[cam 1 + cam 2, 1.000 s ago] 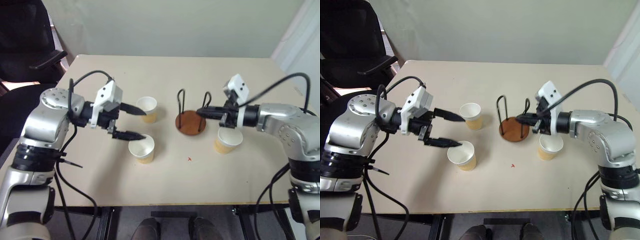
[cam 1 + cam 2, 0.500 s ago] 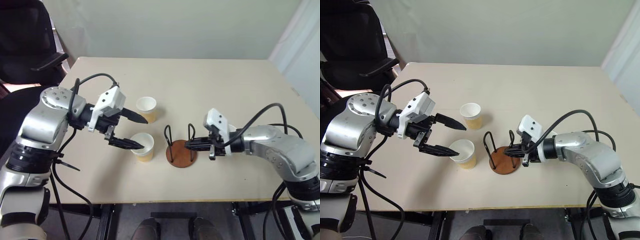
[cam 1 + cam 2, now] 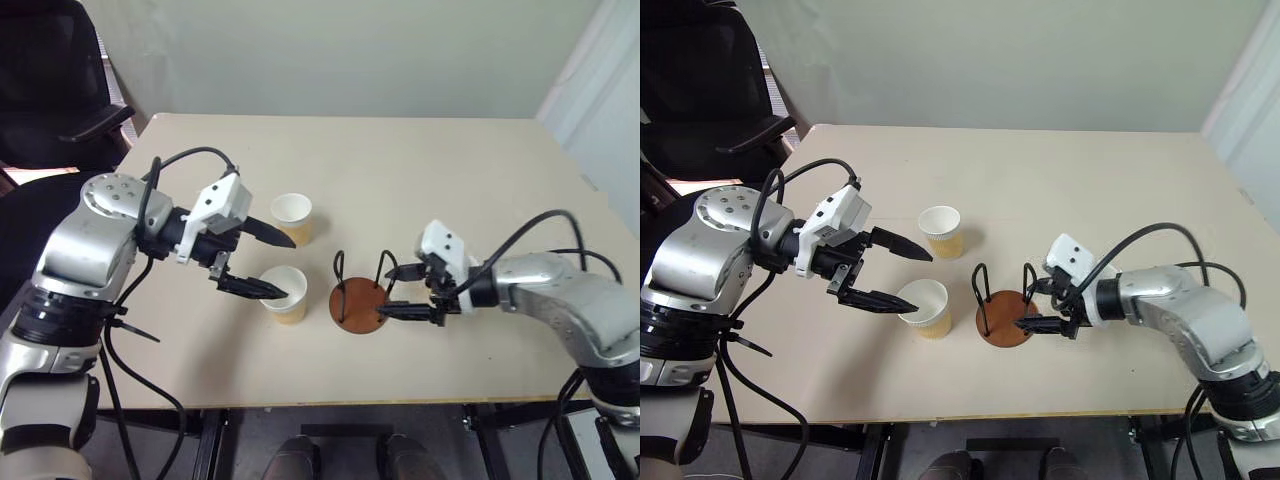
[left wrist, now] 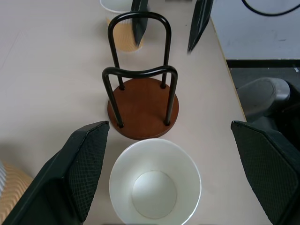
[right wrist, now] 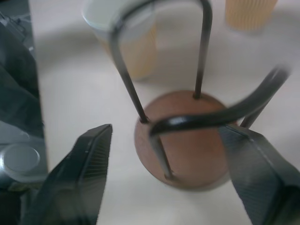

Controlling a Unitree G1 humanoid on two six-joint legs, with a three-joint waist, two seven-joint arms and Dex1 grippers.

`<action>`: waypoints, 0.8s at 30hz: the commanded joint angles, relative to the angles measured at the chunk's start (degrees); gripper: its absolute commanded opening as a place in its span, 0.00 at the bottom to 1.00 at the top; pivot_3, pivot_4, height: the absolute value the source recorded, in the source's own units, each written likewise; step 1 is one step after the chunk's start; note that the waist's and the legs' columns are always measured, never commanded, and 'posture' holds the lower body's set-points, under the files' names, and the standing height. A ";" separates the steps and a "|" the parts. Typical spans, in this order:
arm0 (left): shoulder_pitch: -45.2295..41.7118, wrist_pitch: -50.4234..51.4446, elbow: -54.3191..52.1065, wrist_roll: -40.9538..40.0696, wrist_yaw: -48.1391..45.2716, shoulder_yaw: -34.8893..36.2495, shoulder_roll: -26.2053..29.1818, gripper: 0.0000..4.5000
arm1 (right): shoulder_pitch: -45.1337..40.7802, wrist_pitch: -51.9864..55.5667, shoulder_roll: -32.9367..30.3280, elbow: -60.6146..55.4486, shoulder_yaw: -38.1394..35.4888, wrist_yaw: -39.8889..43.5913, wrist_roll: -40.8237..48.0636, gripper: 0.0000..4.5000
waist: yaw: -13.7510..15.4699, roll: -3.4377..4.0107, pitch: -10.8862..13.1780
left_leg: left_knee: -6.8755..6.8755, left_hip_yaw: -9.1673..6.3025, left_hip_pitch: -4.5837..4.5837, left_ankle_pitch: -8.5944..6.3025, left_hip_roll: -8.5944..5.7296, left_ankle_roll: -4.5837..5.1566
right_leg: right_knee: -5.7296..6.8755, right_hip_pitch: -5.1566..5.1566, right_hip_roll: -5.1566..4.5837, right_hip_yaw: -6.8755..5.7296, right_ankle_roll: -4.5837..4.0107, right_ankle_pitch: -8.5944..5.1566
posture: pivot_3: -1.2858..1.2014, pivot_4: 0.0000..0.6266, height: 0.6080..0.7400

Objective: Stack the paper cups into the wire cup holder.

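Reddish-brown wood forms the round base of the wire cup holder, which stands upright on the beige bench a little below the middle of the left eye view, its two black wire loops rising from the disc. The right claw sits at the holder's right side with its two black fingers spread apart, one by the loop's top and one low by the disc edge; in the right wrist view the fingers stand either side of the disc with a gap showing, gripping nothing. Just left of the holder stands a paper cup, mouth up and empty. The left claw is wide open, one finger reaching to this cup's rim and the other pointing toward a second paper cup standing farther back on the bench, left of centre; it holds nothing. In the left wrist view, a third cup stands beyond the holder, partly hidden behind the right claw's fingers. A black chair fills the upper left corner.
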 commanded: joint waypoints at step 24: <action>2.41 -35.46 -1.88 7.39 -2.82 -11.77 11.43 1.00 | -0.20 0.81 -18.14 -4.49 -16.30 8.52 13.95 0.78 | 0.04 0.01 0.00 | -0.13 -0.02 0.01 -0.06 -0.01 0.06 | 0.03 -0.09 0.00 0.03 -0.11 -0.12 | 0.52 0.24 1.00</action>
